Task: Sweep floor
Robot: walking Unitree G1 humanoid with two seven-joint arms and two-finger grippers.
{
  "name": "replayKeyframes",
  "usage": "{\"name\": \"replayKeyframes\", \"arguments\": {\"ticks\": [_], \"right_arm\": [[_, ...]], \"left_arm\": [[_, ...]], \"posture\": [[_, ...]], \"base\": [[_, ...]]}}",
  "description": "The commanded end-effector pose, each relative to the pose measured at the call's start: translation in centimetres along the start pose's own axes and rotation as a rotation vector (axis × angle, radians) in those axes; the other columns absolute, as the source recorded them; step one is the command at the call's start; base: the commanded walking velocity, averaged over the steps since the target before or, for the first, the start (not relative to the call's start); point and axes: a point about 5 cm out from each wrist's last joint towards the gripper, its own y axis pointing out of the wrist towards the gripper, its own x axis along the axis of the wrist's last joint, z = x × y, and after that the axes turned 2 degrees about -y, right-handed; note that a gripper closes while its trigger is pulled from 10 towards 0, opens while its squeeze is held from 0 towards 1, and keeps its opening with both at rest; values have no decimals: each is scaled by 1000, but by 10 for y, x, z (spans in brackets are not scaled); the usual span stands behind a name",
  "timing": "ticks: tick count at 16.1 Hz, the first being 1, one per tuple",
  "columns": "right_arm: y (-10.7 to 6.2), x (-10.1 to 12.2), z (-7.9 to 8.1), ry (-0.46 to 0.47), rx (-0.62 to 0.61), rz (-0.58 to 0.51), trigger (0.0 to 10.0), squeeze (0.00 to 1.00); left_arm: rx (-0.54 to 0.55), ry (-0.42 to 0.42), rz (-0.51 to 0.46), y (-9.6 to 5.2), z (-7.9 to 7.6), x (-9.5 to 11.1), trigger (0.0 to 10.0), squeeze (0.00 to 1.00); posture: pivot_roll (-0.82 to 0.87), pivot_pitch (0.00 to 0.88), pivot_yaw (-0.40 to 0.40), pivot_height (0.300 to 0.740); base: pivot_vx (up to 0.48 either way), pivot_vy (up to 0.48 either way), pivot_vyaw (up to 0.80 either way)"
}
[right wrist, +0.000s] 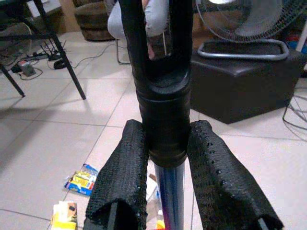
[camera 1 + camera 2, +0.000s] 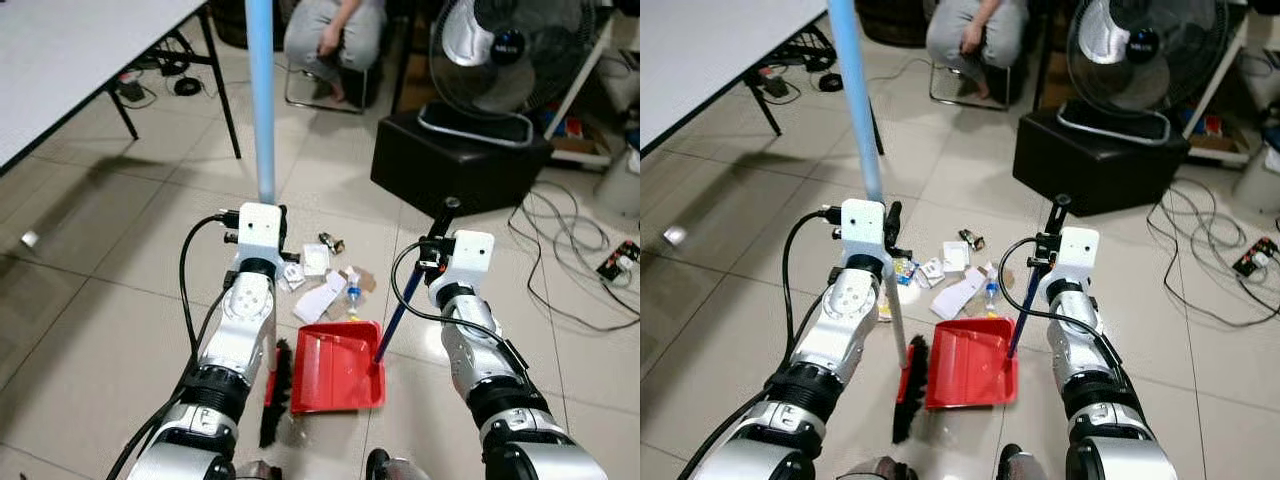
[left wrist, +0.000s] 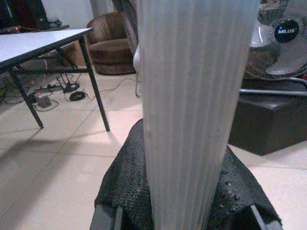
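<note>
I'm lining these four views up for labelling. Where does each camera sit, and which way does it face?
Left eye: on the head, looking down at both arms, red dustpan, litter.
Right eye: beside it, same scene, shifted a little.
Left wrist: along the left gripper, shut on the broom pole; table beyond.
Right wrist: along the right gripper, shut on the dustpan handle.
Shared: the fan in all.
</note>
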Motion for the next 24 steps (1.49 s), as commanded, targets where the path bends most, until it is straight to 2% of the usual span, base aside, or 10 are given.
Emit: {"name": "replayKeyframes", "arguments": {"ticks": [1,7,12,18,20,24], "right_arm": [[6,16,0,-7,9,-60,10000,0],[6,14,1,17,-13,-65,10000,0],[6,13,2,22,0,-60,10000,0],[6,13,6,32,6,-68,10000,0],[6,14,4,19,5,-74,10000,0],[6,12,2,27,-9,-70,10000,0]], "left_arm": [[-3,-3,-49,5,-2,10,10000,0],[-45,19,-33,8,-4,8,10000,0],[-57,18,-36,10,-9,9,10000,0],[-44,27,-39,10,-5,8,10000,0],[-43,39,-36,11,-4,8,10000,0],[-34,44,-32,11,-2,7,10000,0]], "posture": [[-14,20,2,740],[-27,0,40,740],[-23,0,36,740],[-17,0,35,740],[-17,0,34,740],[-14,0,31,740]], "base": [[0,0,0],[0,0,0],[0,0,-619],[0,0,-607],[0,0,0],[320,0,0]]}}
